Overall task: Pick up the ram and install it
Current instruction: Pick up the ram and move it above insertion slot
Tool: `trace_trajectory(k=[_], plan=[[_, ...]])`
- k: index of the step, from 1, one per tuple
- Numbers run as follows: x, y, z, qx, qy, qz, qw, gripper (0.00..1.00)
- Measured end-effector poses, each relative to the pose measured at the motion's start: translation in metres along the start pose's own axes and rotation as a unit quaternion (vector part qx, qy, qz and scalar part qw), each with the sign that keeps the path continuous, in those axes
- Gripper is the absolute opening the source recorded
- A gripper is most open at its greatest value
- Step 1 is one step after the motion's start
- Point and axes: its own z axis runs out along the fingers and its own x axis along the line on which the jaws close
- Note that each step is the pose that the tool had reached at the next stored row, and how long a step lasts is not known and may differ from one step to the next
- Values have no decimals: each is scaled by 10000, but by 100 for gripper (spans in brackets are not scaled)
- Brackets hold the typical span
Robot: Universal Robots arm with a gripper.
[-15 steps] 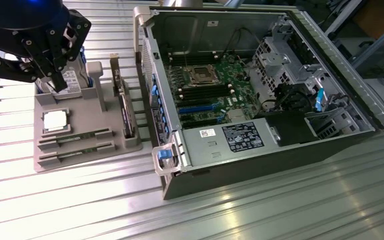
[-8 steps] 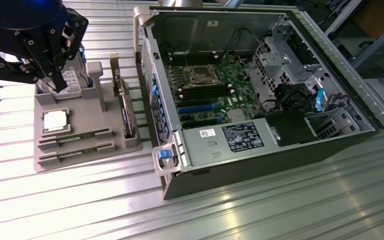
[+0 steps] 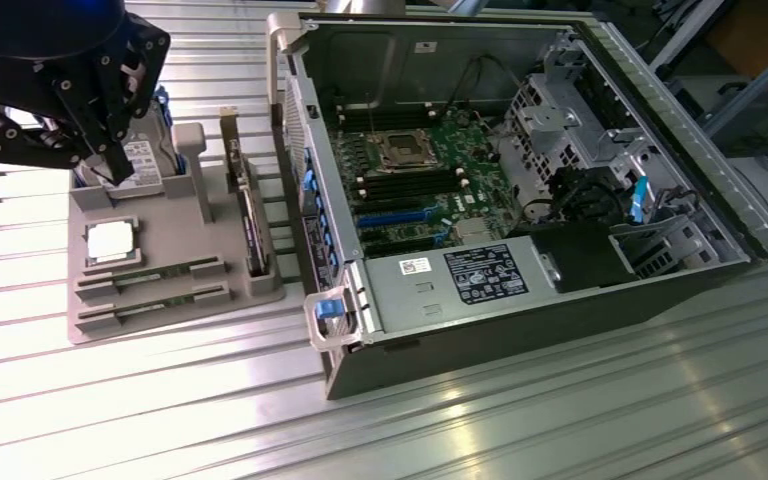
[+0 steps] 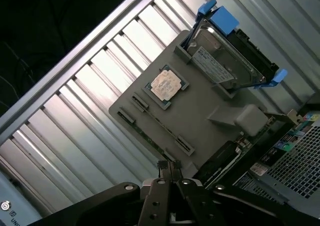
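Above the gray tray [image 3: 171, 232], at its hard-drive end, hangs the gripper [image 3: 120, 165], its two fingers pressed together and holding nothing. It touches neither the tray nor any part on it.

The ram [image 3: 155, 273] sits in a holder at the opposite end of the tray, just beside the square silver chip [image 3: 111, 243]. A second stick [image 3: 157, 302], alike in every way, lies parallel to it one row further out. Both are well apart from the open computer case [image 3: 544, 290], where the motherboard [image 3: 418, 180] waits.

By my reading, the job is at the approach stage of the pickup. Nothing is lifted, and no stick is in the board. A grasp would call for the fingers to part, come down over one stick and line up so that they pinch its thin faces, not its ends.

Each stick's long axis runs across the tray. In the exterior view it goes from left to right and rises slightly toward the case. One end points at the tall dark card [image 3: 251, 215] standing on the tray's case-side edge, the other at the tray's outer edge.

From the wrist, the closed fingertips [image 4: 169, 167] show over the tray [image 4: 210, 105], and the ram [image 4: 161, 125] shows as a thin line between two end clips.
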Motion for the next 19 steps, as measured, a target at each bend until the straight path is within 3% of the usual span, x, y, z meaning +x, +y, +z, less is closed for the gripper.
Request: trace_trajectory(k=[5, 11, 19], plan=[[0, 0, 0, -6, 9, -236, 9997, 10], [-1, -1, 0, -14, 22, -568, 9984, 10], [-1, -1, 0, -29, 45, -1155, 9933, 10]])
